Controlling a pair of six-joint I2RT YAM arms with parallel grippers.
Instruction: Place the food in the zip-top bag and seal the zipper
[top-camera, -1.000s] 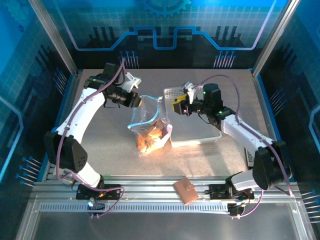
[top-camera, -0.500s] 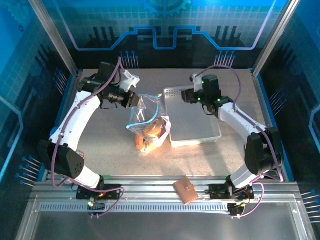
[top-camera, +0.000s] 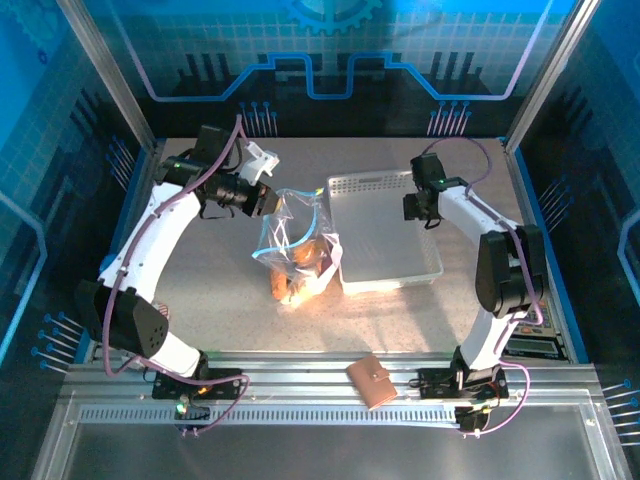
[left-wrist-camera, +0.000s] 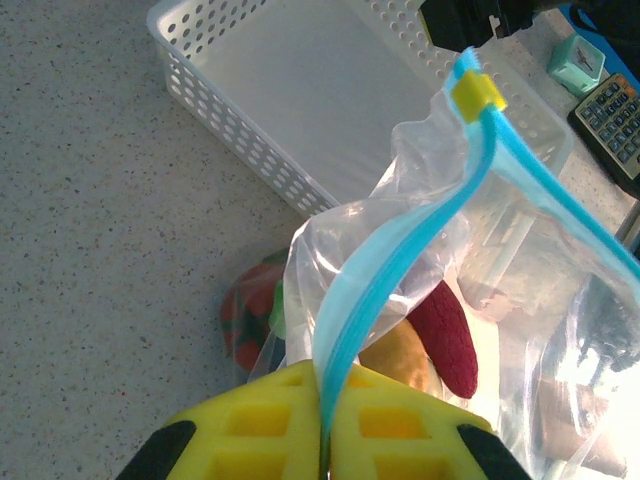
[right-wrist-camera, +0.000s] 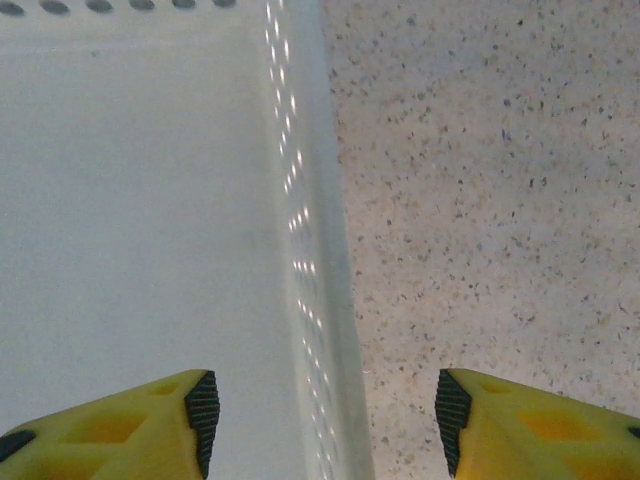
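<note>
The clear zip-top bag hangs lifted at mid-table with its bottom resting on the tabletop. My left gripper is shut on the zipper, the blue strip running up from between the yellow fingers to a yellow slider. Food sits low in the bag: a dark red piece, an orange-tan piece and a red and green piece, seen as an orange heap from above. My right gripper is open and empty, its jaws straddling the basket's right wall.
A white perforated basket lies right of the bag, its inside bare. A brown wallet lies on the front rail. A calculator and a small teal object sit at the table's right side.
My right arm has pulled away from the bag's mouth to the basket's right side, and its jaws have widened. The left gripper keeps its hold on the zipper, nearly still.
</note>
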